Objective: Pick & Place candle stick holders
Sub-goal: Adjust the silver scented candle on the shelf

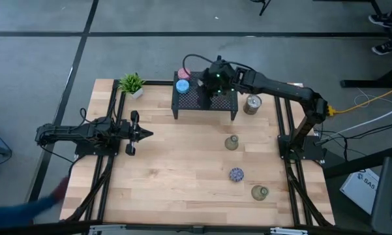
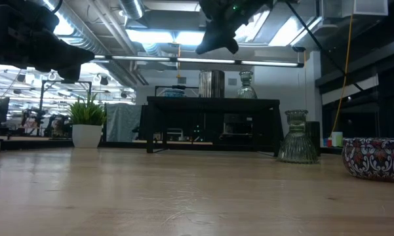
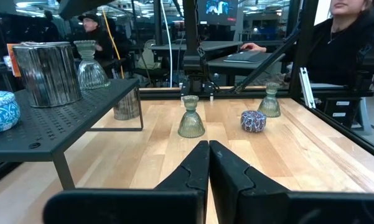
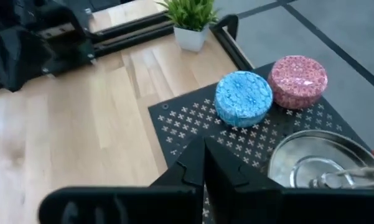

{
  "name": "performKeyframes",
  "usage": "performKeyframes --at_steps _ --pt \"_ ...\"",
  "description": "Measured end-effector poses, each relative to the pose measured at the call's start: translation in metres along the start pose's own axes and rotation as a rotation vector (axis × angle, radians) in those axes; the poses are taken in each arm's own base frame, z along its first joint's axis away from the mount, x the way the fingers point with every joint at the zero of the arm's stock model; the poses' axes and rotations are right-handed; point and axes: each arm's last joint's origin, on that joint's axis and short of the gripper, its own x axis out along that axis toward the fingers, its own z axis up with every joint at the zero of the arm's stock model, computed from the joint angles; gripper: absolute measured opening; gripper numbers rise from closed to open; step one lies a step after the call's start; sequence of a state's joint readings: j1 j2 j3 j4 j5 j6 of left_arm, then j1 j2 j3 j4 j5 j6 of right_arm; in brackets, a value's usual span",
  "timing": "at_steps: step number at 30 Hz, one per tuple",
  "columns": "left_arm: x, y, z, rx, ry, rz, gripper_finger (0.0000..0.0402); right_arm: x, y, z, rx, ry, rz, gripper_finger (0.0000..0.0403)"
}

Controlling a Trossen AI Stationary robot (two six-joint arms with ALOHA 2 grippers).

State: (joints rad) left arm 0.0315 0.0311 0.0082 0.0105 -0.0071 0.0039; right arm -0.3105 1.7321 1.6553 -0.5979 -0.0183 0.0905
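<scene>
A light blue floral-patterned round holder (image 4: pixel 243 98) and a pink speckled round holder (image 4: pixel 297 81) were seen on the black perforated metal rack (image 4: pixel 187 127).

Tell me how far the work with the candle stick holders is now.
Done: pink holder, light blue holder and silver holder sit on the rack. In hand: nothing; right gripper is shut above the rack. Left: four holders on the table, including the speckled one.

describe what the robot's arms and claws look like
Both arms are dark, nearly black, made of jointed segments. The right arm has small green lights glowing near its wrist and black cables at its base. Each claw, left claw and right claw, has two flat, angular black fingers.
</scene>
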Motion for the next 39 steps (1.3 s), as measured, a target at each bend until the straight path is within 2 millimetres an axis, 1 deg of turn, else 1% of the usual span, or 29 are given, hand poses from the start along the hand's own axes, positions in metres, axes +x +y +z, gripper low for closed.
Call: performKeyframes --at_steps 3,10,17,21,28,33,37,39 --pt "0.0 0.0 0.0 0.0 0.0 0.0 0.0008 -0.002 -0.001 0.004 0.002 -0.016 0.015 0.0008" --pt "0.0 0.0 0.0 0.0 0.0 0.0 0.0004 -0.002 -0.002 0.0 0.004 0.018 -0.01 0.0008" --pt "0.0 0.0 0.0 0.0 0.0 0.0 0.0008 -0.002 -0.017 0.0 0.029 0.029 -0.049 0.0008" --pt "0.0 0.0 0.0 0.0 0.0 0.0 0.0006 -0.003 -0.025 -0.002 0.08 0.055 -0.003 0.0008" --pt "0.0 0.0 0.0 0.0 0.0 0.0 0.0008 -0.003 -0.019 -0.004 0.075 0.079 0.042 0.0008" --pt "0.0 0.0 0.0 0.0 0.0 0.0 0.0004 0.012 -0.018 -0.012 0.069 0.144 0.03 0.0008" --pt "0.0 0.0 0.0 0.0 0.0 0.0 0.0005 0.024 -0.019 -0.017 0.064 0.171 -0.03 0.0008" --pt "0.0 0.0 0.0 0.0 0.0 0.0 0.0007 0.026 -0.021 -0.018 0.059 0.174 -0.062 0.0008"
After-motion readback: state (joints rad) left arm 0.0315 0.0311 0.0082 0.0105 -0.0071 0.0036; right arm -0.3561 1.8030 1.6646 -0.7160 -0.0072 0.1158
